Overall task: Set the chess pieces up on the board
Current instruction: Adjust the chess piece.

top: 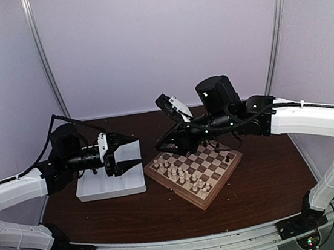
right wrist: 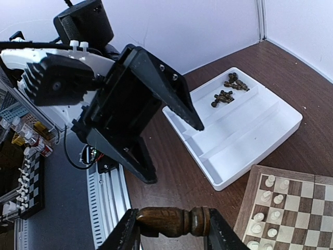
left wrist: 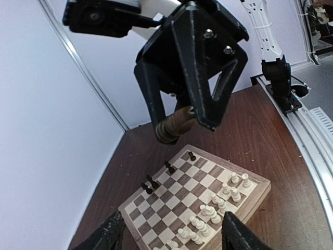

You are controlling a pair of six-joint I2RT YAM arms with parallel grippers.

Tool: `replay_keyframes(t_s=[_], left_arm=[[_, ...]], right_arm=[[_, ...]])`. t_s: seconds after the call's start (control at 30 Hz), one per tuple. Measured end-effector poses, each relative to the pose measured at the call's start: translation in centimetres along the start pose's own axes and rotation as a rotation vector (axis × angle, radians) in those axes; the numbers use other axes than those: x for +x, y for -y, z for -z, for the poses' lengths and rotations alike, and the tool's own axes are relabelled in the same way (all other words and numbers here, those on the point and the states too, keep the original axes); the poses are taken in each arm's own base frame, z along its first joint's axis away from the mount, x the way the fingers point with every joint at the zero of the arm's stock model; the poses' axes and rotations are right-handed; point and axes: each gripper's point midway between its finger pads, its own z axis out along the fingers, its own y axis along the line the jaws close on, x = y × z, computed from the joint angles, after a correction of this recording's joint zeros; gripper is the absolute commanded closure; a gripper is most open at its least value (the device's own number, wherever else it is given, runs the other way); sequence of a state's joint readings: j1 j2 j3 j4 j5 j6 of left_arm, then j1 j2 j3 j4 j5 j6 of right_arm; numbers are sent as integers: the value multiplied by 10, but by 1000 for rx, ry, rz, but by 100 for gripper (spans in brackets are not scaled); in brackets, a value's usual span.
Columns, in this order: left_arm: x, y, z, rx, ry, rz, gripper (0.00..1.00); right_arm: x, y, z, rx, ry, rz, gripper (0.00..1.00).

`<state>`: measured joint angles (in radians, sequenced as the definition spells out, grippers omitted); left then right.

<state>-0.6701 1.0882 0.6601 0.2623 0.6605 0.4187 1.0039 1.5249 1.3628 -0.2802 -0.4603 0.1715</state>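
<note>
The right hand (right wrist: 170,225) is closed on one dark piece (left wrist: 173,125), which lies sideways between the fingers. It is held in the air near the board's far left corner, above the strip of surface (top: 271,179) between the tray (right wrist: 260,130) and the board (top: 223,186). The left hand (top: 128,156) hovers over the tray with its fingers spread wide and nothing between them. A small heap of dark pieces (right wrist: 228,89) lies in one end compartment of the tray; its other compartments look bare. The board sits cornerwise on the surface, just beside the tray. White pieces (top: 185,174) stand in two rows along its near left side. A few dark pieces (left wrist: 151,183) stand scattered on squares toward the opposite side, well apart from the white ones.
</note>
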Motion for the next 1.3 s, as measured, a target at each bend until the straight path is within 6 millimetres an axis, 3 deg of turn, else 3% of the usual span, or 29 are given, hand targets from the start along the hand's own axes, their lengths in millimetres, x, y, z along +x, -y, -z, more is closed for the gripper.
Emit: replay_keyframes(t_s=[0.17,0.63,0.83,1.13,1.3], left_arm=[[-5,2,-12,31,61,-124,39],[-38,3,-31,87,192,-242,48],[-33,11,-36,128,195,-238,51],[-34,13,-36,137,205,-259,77],[-36,12,-36,129,209,-308,97]], right_arm=[[-3,-11,-2,-66,0,-58,72],[4,-16,-17,-133,-22,-142,72],[3,-17,-23,-158,-15,-163,72],[-2,-20,-24,-176,2,-184,71],[-4,-18,-24,-176,5,-228,66]])
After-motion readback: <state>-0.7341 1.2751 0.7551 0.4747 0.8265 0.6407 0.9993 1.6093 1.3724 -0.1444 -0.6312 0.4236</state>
